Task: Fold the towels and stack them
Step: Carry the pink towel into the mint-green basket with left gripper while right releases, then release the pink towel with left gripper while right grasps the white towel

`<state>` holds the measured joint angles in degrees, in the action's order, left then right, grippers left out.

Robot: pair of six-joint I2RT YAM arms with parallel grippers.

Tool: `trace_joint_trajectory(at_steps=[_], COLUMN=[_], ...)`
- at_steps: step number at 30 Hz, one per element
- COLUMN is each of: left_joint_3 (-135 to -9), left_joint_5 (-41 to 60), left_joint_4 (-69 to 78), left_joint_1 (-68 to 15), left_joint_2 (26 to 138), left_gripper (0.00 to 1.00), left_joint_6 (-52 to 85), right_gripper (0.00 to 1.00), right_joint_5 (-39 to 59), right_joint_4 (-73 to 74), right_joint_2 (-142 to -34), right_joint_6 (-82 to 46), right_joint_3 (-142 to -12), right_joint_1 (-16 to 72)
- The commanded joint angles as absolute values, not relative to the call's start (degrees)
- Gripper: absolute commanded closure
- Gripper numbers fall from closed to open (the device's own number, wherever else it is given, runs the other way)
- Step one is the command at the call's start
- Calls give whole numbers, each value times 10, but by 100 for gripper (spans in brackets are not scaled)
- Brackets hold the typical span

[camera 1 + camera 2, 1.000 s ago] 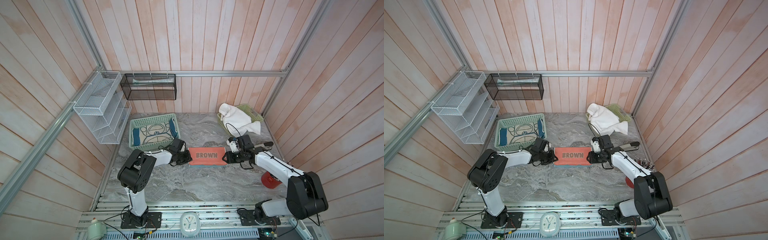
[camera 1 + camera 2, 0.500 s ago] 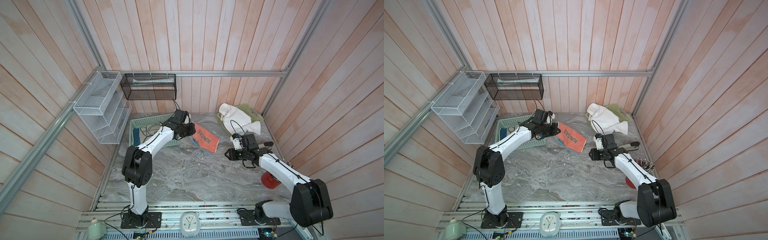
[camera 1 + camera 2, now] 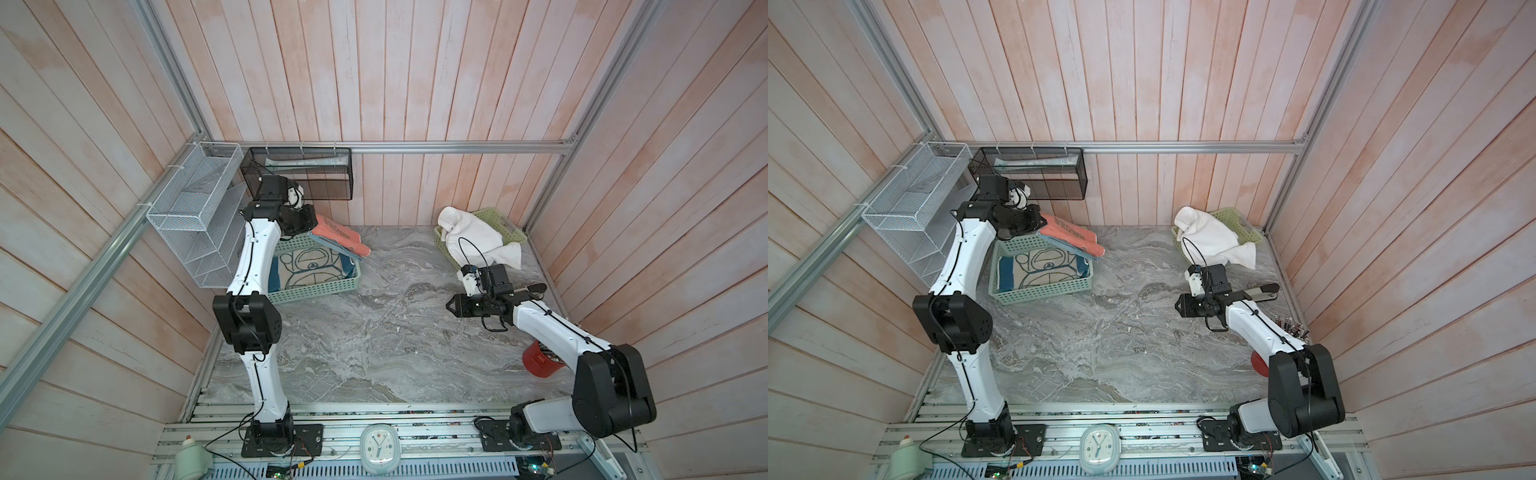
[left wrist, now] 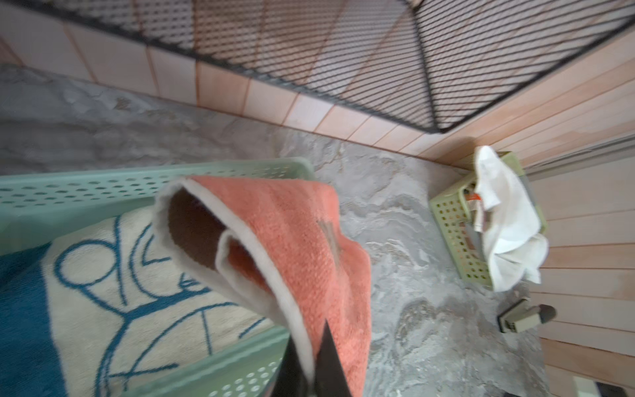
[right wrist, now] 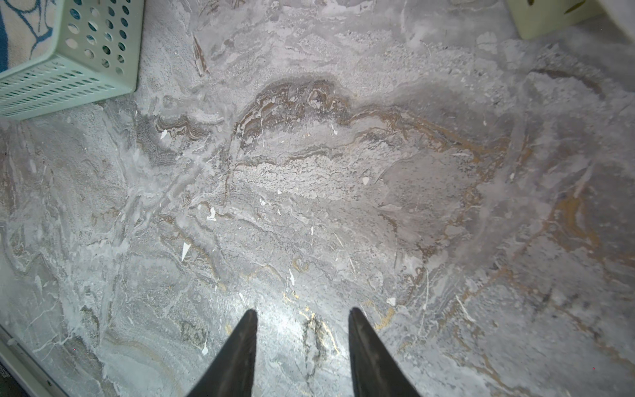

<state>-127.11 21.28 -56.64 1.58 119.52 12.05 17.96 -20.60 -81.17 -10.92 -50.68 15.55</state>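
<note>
My left gripper (image 4: 309, 343) is shut on one end of the folded coral towel (image 3: 341, 240) (image 3: 1073, 236) (image 4: 309, 233). The towel hangs tilted over the far right corner of the teal basket (image 3: 316, 291) (image 3: 1042, 293). A blue edge shows under it in both top views. The cream towel with the blue cartoon face (image 3: 309, 270) (image 3: 1045, 270) (image 4: 103, 275) lies flat in that basket. A white towel (image 3: 473, 237) (image 3: 1212, 237) (image 4: 505, 223) is draped over the light green basket (image 3: 500, 220) at the back right. Over bare table at the right, my right gripper (image 3: 451, 309) (image 3: 1179, 309) (image 5: 302, 316) is open and empty.
A black mesh shelf (image 3: 299, 174) hangs on the back wall just above my left gripper (image 3: 311, 222). A white wire rack (image 3: 195, 216) is on the left wall. A red cup (image 3: 540, 361) and a grey stapler-like tool (image 3: 528, 289) sit by the right wall. The table (image 3: 374, 332) is marbled grey.
My left gripper has lifted the coral towel off the middle of the table and carried it back-left over the teal basket. My right gripper has stayed almost where it was.
</note>
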Motion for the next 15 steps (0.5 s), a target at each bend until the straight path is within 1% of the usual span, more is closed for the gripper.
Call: trace_joint_trajectory(at_steps=[1, 7, 12, 15], left_joint_3=[-1262, -1267, -1258, -1226], left_joint_5=[194, 166, 176, 190], left_joint_4=[-594, -582, -584, -571], left_joint_1=[24, 54, 89, 105], left_joint_2=[1224, 1222, 1219, 1221], left_gripper=[100, 100, 100, 100], left_joint_6=[81, 66, 57, 52], right_gripper=[55, 55, 55, 55], right_joint_5=[180, 166, 164, 152], right_joint_4=[-212, -218, -224, -231], right_joint_2=[-823, -825, -836, -843], right_joint_6=[-111, -111, -113, -108], right_joint_3=[-521, -529, -547, -571], right_joint_1=[154, 153, 154, 154])
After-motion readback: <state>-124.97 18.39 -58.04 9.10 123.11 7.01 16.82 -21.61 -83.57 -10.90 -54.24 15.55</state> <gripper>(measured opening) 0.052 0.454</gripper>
